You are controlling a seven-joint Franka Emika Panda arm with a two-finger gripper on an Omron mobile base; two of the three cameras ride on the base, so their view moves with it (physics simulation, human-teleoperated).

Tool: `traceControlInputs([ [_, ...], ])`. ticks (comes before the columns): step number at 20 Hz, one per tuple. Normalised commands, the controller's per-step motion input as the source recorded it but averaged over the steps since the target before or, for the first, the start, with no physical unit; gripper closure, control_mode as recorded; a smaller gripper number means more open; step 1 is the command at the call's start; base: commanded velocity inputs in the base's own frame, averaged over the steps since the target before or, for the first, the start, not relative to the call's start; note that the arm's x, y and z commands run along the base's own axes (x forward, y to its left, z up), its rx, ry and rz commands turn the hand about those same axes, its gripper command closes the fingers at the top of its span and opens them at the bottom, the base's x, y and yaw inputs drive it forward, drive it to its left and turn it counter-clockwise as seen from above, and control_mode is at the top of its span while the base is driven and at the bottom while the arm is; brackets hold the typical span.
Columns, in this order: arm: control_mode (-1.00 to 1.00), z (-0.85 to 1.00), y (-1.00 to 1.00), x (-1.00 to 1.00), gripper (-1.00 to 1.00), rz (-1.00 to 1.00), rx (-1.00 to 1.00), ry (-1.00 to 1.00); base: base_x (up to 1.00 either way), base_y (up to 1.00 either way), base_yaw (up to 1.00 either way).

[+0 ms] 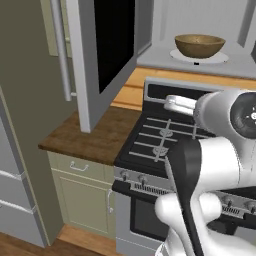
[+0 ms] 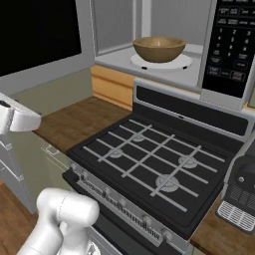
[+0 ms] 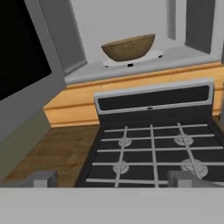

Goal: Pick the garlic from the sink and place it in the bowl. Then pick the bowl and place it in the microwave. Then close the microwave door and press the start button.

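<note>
With the wide brown wooden bowl [image 2: 159, 48] seated on the white turntable inside the silver-grey microwave [image 2: 226, 55], the gripper [image 3: 114, 180], jaws apart and empty, is to be swung behind the black-glass microwave door [image 1: 107, 55] and pushed steadily.

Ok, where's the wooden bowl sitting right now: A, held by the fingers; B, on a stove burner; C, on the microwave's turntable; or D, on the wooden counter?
C: the bowl rests on the white turntable inside the open microwave, above the stove.
</note>
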Motion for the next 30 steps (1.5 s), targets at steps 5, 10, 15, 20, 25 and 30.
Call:
traceControlInputs([
  [5, -1.00, 0.00, 0.93, -0.41, -1.00, 0.00, 0.00, -0.17, 0.00, 0.00, 0.00],
  [10, -1.00, 0.00, 0.98, -0.07, -1.00, 0.00, 0.00, -0.23, 0.00, 0.00, 0.00],
  [15, -1.00, 0.00, 1.00, -0.05, -1.00, 0.00, 0.00, -0.19, 0.00, 0.00, 0.00],
  [20, -1.00, -0.13, 0.96, -0.02, -1.00, -0.01, 0.00, -0.14, 0.00, 0.00, 0.00],
  [25, -1.00, -0.35, 0.99, 0.09, -1.00, -0.07, 0.00, -0.18, 0.00, 0.00, 0.00],
  [30, -1.00, -0.23, 0.99, 0.41, -1.00, -0.14, -0.05, -0.27, 0.00, 0.00, 0.00],
])
